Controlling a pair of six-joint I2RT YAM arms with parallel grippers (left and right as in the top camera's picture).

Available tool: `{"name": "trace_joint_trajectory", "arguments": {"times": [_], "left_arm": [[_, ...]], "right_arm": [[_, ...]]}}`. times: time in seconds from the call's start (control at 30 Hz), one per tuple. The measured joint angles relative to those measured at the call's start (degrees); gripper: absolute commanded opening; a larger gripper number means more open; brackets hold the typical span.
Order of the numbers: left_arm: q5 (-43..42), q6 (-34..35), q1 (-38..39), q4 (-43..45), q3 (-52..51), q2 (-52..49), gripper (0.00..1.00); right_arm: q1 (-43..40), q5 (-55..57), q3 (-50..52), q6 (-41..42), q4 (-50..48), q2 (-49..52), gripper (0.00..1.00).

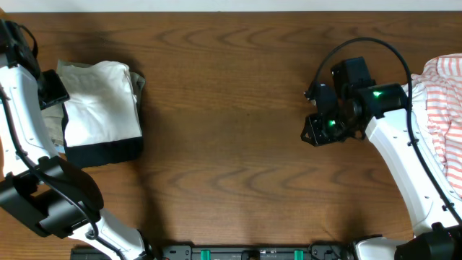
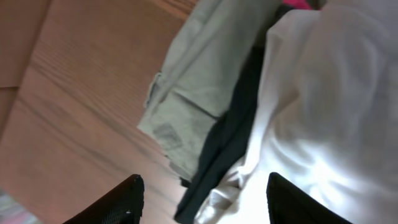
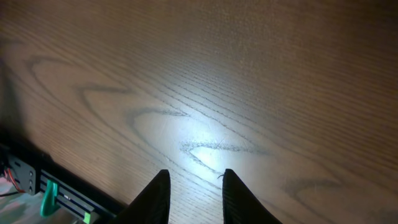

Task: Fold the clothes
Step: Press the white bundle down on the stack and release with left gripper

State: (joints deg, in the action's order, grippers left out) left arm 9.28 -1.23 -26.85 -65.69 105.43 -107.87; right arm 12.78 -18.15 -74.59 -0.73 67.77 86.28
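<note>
Folded pile: a folded white fabric shirt (image 1: 97,108) lies on top of a stack at the left side of the brown wood-grain table (image 1: 238,87), close beside the left arm.
Under the shirt: a black cloth garment (image 1: 102,152) shows as a dark band along the stack's near edge. In the left wrist view a pale grey-green cloth garment (image 2: 193,81) lies against it, touching.
Left gripper: the left gripper (image 2: 204,183) hovers at the edge of the stack with its fingers (image 2: 127,199) spread wide and clasping nothing. White cloth and the dark band lie below the gap.
Left contact: whether the fingers touch the cloth cannot be told.
Striped garment: a crumpled white fabric garment with orange stripes (image 1: 442,108) sits at the table's right edge, well apart from the stack.
Right gripper: the right gripper (image 3: 194,177) hangs over bare wood, between the stack and the striped garment and nearer the latter. Its two dark fingers (image 3: 155,199) stand a narrow gap apart with nothing between them.
</note>
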Motion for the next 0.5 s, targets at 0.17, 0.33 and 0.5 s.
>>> {"name": "trace_joint_trajectory", "arguments": {"times": [0.17, 0.33, 0.5], "left_arm": [[-10.73, 0.68, 0.02, 0.35, 0.00, 0.00, 0.63], [-24.72, -2.27, 0.98, 0.35, 0.00, 0.46, 0.67], [-30.32, -3.85, 5.18, 0.31, 0.00, 2.12, 0.70]], "right_arm": [[0.00, 0.02, 0.00, -0.42, -1.81, 0.00, 0.49], [0.00, 0.11, 0.00, -0.70, -4.17, 0.00, 0.68], [0.00, 0.22, 0.00, -1.16, -8.33, 0.00, 0.98]]}}
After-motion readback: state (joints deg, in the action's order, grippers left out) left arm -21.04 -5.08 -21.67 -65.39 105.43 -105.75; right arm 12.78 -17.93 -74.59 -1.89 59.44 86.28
